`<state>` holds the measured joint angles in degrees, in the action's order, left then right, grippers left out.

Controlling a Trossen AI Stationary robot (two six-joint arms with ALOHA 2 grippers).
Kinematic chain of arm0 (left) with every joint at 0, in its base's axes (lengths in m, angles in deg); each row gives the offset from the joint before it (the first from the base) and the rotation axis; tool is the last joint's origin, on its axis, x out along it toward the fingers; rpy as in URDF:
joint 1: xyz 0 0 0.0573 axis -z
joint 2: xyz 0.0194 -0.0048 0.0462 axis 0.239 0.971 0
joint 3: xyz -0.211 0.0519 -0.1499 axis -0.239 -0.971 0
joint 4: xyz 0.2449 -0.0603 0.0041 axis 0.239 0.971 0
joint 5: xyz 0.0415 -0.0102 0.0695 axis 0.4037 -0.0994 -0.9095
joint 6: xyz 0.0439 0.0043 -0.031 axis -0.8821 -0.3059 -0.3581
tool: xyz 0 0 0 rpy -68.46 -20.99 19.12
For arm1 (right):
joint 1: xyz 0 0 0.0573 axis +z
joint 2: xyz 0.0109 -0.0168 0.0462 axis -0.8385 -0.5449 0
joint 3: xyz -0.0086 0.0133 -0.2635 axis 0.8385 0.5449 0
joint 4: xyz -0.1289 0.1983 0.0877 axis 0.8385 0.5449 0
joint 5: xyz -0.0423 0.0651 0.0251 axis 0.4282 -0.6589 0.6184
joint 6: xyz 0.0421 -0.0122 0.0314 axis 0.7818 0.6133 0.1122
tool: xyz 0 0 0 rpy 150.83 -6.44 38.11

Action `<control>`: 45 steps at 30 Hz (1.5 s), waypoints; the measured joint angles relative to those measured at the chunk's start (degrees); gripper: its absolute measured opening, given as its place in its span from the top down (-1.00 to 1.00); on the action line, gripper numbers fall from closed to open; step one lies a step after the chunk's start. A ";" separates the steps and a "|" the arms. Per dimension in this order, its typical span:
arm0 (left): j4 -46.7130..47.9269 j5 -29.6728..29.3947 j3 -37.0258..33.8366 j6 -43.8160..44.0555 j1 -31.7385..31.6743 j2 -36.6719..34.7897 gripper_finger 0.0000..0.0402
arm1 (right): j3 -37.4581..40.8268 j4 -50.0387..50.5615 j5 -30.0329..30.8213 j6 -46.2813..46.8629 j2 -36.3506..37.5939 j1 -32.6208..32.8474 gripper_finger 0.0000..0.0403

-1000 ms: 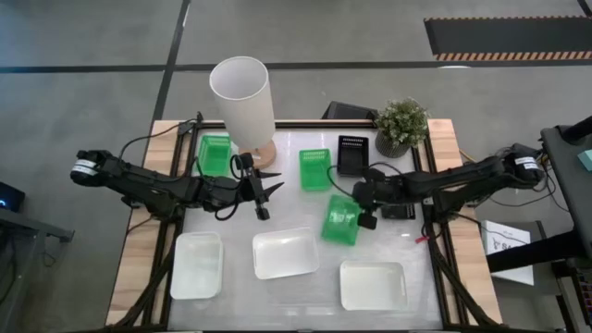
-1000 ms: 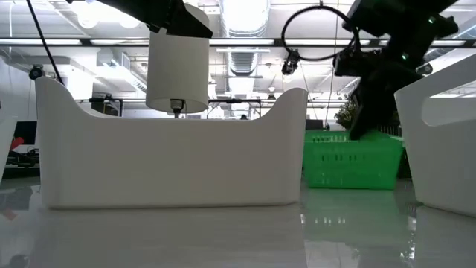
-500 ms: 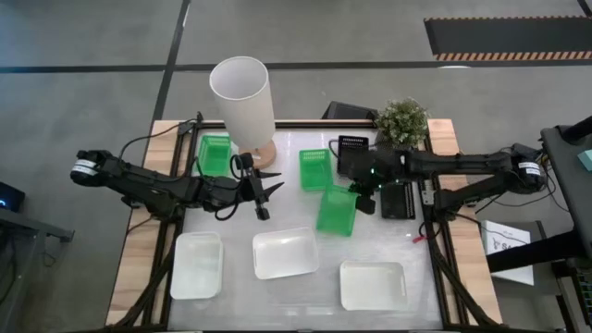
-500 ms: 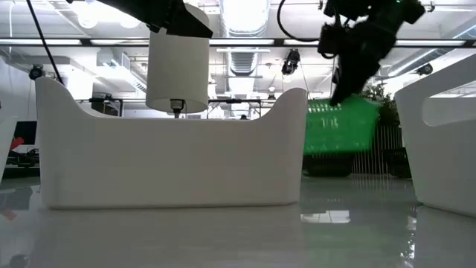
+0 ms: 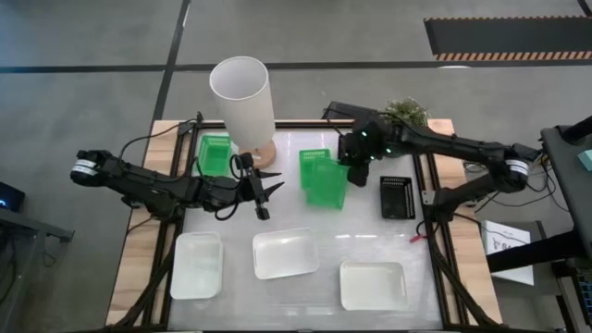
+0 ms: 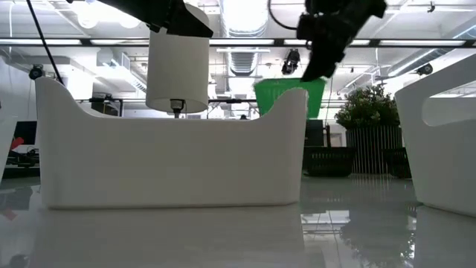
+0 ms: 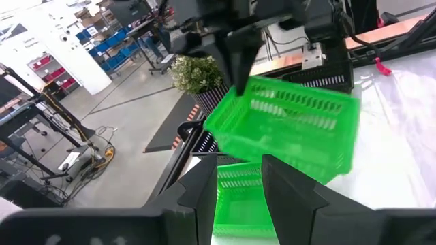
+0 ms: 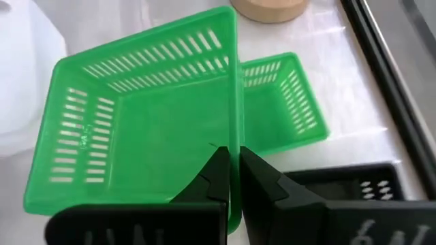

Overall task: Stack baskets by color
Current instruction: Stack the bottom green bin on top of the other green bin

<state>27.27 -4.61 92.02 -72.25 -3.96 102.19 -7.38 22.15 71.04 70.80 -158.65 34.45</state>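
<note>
while the right gripper (image 5: 354,165) stays pinched shut on the short end wall of the carried green basket (image 5: 326,183), that basket has gone from sitting on the table near the right side, a second ago, to hanging in the air over the second green basket (image 5: 313,159) at mid-back of the table. in the right wrist view the fingers are closed together on the rim, with the carried basket tilted and the second green basket showing just beyond and under its far edge; the low view confirms it is well off the surface. meaning for the task: green-on-green nesting looks close, needing only a level-out and a lowering, though the overlap is partial and the tilt could catch a corner. third green basket (image 5: 215,153) sits at back left beside the white lamp (image 5: 242,102). black basket (image 5: 397,196) lies at right, uncovered now. three white baskets (image 5: 285,252) line the front, unstacked. left gripper (image 5: 270,190) hovers left of centre, fingers parted, holding nothing.
</note>
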 joint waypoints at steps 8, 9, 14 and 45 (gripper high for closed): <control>-0.03 0.00 0.00 0.02 0.02 0.00 0.50 | -12.02 6.20 -3.61 -10.94 -12.78 -4.66 0.96; -0.04 0.00 0.00 0.04 0.02 0.00 0.50 | -13.51 7.13 -4.22 -12.19 -14.30 -5.21 0.96; -0.05 0.11 0.00 0.11 0.07 0.00 0.50 | -20.26 10.43 -8.74 -16.85 -20.62 -8.15 0.96; 0.08 0.46 0.00 1.44 0.04 0.00 0.50 | -31.12 14.29 -10.27 -24.59 -31.64 -12.77 0.78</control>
<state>27.35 -4.15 92.02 -70.81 -3.92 102.19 -38.49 36.44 60.78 46.22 -190.29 21.69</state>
